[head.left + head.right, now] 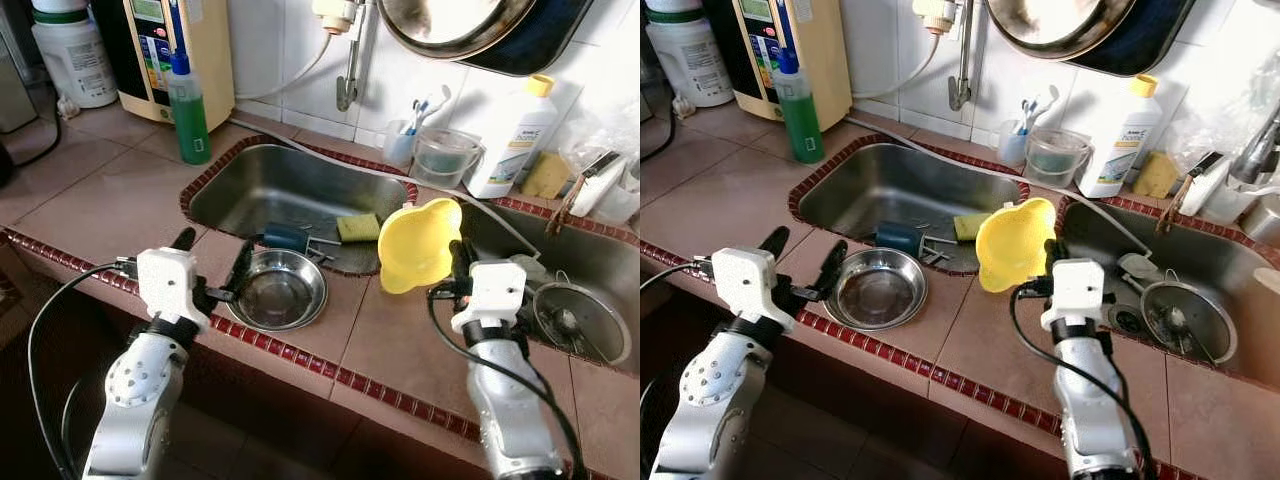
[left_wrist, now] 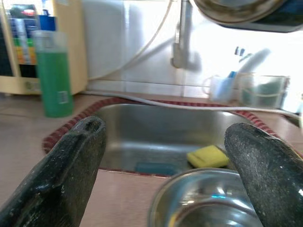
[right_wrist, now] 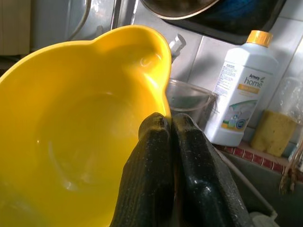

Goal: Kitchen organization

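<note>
Over counter (image 1: 120, 190), right gripper (image 3: 171, 124) pinches yellow bowl (image 1: 418, 243).

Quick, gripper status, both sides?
Left gripper: open, fingers beside the steel bowl, holding nothing.
Right gripper: shut on the yellow bowl rim, holding it up.

The tiled counter (image 1: 110, 200), edged in dark red mosaic, carries a steel bowl (image 1: 277, 290) just beside the spread fingers of the left gripper (image 1: 212, 262). Well beyond that gripper stand a green soap bottle (image 1: 188, 105), a cream appliance (image 1: 180, 55) and a white tub (image 1: 72, 55) at the wall. Beyond the right gripper (image 1: 462, 262), which holds a yellow bowl (image 1: 420, 243) above the tiles, sit a clear measuring jug (image 1: 443, 155), a white detergent bottle (image 1: 513, 140) and a yellow sponge (image 1: 546, 176).
</note>
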Controlling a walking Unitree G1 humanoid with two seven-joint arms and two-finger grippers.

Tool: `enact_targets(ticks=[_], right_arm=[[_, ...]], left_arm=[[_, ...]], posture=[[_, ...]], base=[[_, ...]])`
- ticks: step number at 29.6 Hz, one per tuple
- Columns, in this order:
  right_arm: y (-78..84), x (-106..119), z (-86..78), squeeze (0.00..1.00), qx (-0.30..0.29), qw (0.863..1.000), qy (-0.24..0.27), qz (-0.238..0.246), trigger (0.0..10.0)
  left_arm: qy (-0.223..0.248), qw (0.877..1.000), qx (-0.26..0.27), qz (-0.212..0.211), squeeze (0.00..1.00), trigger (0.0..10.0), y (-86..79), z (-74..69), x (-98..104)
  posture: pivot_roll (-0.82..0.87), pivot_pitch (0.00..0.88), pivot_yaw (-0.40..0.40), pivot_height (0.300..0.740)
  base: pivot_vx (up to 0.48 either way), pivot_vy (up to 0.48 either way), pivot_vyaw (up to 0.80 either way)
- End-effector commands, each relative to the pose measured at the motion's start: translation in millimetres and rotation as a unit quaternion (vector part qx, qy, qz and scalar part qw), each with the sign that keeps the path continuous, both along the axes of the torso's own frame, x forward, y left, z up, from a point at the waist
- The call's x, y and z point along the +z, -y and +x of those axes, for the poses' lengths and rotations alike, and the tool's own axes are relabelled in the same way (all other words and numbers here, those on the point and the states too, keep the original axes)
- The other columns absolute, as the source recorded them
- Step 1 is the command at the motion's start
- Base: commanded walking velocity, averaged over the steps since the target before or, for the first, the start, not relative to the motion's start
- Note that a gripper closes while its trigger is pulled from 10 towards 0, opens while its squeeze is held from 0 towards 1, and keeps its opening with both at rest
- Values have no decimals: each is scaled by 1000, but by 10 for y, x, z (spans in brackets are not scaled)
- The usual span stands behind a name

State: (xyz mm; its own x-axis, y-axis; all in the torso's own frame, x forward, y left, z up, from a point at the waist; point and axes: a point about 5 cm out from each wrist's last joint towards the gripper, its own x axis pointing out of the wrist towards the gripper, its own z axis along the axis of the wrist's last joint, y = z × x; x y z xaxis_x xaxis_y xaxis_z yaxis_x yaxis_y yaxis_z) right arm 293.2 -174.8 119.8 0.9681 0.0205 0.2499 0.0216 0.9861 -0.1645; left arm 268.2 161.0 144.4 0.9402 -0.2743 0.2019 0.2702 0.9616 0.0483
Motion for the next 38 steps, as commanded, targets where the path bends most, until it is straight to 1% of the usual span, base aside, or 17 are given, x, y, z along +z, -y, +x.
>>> enact_targets(ticks=[1,6,8,16,19,26,31,38], right_arm=[[64,39,52,0,5,1000,7,-7,10000],[94,66,141,0,29,999,3,-24,10000],[108,73,194,0,46,998,-3,-33,10000],[122,121,310,0,76,997,-14,-27,10000],[129,170,382,0,89,996,-14,-28,10000],[109,194,443,0,113,993,-20,-32,10000],[122,206,493,0,123,991,-26,-39,10000],[158,277,573,0,122,991,-24,-45,10000]], left_arm=[[5,1000,-22,4,0,10000,84,-48,47],[7,998,-58,8,0,10000,210,-137,89],[5,997,-81,15,0,10000,280,-199,95],[3,995,-101,20,0,10000,337,-247,130],[-2,992,-120,26,0,10000,373,-283,152],[-5,989,-146,32,0,10000,416,-329,217],[-8,986,-163,39,0,10000,428,-379,257],[-13,983,-178,36,0,10000,472,-430,295]], posture=[[-158,61,-48,740],[-152,76,-53,740],[-150,82,-53,740],[-140,113,-49,740],[-138,133,-40,740],[-133,165,-26,740],[-135,184,-17,740],[-141,200,-4,740]], base=[[0,0,0],[0,0,0],[0,0,0],[0,0,0],[0,0,0],[0,0,0],[0,0,0],[0,0,0]])
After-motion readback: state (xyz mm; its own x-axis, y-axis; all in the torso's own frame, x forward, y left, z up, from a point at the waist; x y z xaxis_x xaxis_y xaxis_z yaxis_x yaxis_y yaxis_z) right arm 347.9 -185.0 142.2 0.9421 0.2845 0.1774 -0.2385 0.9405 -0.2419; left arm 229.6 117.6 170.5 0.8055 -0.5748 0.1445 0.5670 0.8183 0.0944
